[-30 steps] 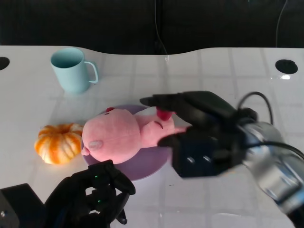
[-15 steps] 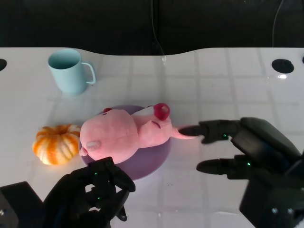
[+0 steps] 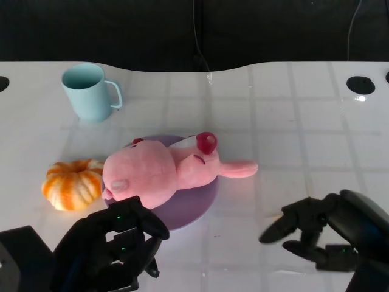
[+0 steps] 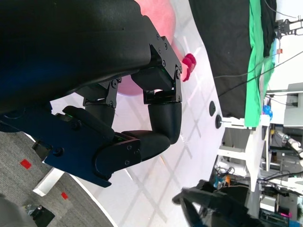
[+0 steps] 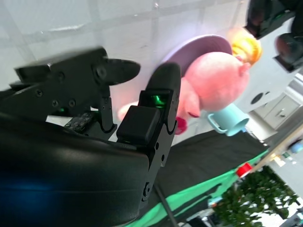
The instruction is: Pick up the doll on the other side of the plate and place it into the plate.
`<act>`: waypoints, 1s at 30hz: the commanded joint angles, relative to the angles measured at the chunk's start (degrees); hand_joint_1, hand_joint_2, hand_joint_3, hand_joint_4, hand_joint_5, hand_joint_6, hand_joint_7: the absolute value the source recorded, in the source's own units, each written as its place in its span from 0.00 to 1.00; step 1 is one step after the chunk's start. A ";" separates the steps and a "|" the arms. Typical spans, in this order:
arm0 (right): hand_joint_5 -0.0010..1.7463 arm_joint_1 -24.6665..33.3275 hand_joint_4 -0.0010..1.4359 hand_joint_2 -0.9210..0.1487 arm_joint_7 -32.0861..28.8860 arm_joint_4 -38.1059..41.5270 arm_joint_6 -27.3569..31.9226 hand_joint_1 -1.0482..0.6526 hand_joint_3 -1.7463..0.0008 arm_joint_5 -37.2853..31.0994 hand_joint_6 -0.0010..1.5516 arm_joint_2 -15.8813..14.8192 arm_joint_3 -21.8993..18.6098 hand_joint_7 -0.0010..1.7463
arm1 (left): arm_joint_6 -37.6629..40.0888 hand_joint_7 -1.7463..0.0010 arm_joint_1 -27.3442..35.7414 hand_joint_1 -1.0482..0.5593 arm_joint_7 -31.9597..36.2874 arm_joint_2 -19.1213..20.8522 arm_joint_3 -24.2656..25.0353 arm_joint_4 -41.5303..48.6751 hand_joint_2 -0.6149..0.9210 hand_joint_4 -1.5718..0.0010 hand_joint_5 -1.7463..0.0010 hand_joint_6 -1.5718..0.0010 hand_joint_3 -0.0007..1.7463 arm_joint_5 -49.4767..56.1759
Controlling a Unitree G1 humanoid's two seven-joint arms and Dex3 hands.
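Right hand (image 3: 328, 234) withdrawn; plate (image 3: 197, 210) mostly under doll (image 3: 161, 173).

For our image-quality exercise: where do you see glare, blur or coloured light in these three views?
Head view: glare on the table, doll sharp. Left wrist view: the left hand dark against the bright table. Right wrist view: green light on the right hand, its near shell blurred.

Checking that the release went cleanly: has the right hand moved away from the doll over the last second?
Yes. The right hand has pulled back toward the robot, off the doll, which lies on the purple plate; bare table shows between them.
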 commanded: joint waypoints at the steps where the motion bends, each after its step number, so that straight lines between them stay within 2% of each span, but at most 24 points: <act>1: 0.96 0.06 0.63 0.51 -2.22 3.30 -2.71 0.69 0.25 -0.28 0.59 0.00 -0.26 0.69 | -0.69 0.24 -0.21 0.42 -0.58 1.28 0.64 0.56 0.87 0.61 0.00 0.57 0.47 0.26; 4: 1.00 -0.33 0.65 0.56 -4.40 6.35 -5.25 0.68 0.20 -0.15 0.56 0.56 -0.50 0.81 | -0.80 0.24 -0.30 0.42 -0.49 1.49 0.67 0.81 0.87 0.61 0.00 0.57 0.47 0.29; 7: 1.00 -0.91 0.66 0.58 -6.86 10.32 -9.75 0.67 0.18 0.84 0.54 1.20 -0.94 0.85 | -1.10 0.24 -0.47 0.42 -0.57 1.76 0.57 1.27 0.87 0.61 0.00 0.57 0.47 0.47; 9: 1.00 -1.17 0.65 0.58 -7.20 11.54 -10.15 0.65 0.16 0.88 0.52 1.38 -1.04 0.88 | -1.38 0.24 -0.47 0.42 -0.67 1.88 0.48 1.44 0.87 0.62 0.00 0.57 0.47 0.55; 16: 1.00 -1.29 0.64 0.63 -6.71 12.61 -9.90 0.66 0.15 0.87 0.52 1.58 -0.74 0.88 | -2.18 0.23 -0.22 0.42 -0.97 1.83 0.25 1.96 0.87 0.62 0.00 0.57 0.47 0.65; 30: 1.00 -1.11 0.62 0.61 -5.49 12.06 -8.46 0.69 0.16 1.40 0.52 1.53 -0.66 0.87 | -2.22 0.18 0.15 0.43 -0.65 1.78 0.33 1.89 0.85 0.63 0.00 0.60 0.52 1.06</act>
